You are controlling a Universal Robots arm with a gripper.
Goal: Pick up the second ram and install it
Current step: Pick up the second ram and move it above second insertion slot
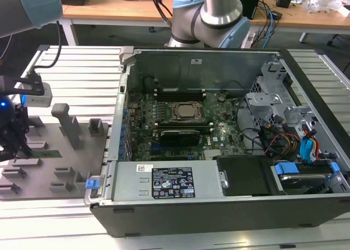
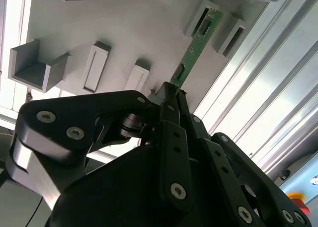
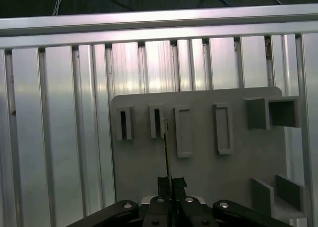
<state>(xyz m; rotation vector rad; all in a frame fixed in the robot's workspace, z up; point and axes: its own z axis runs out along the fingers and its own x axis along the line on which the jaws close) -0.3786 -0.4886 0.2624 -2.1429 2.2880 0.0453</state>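
gripper clamped onto second ram, stick edge-on over gray fixture, 9 o'clock from PC case, probably so it slots straight

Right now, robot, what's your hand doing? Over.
Hand shut on the green ram stick. Stick's far end by a holder on the grey tray. Nothing blocking seen.

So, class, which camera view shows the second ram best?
The second wrist view: the second ram shows its green face, clamped in the gripper. The first wrist view shows it edge-on; the exterior view, a small green sliver.
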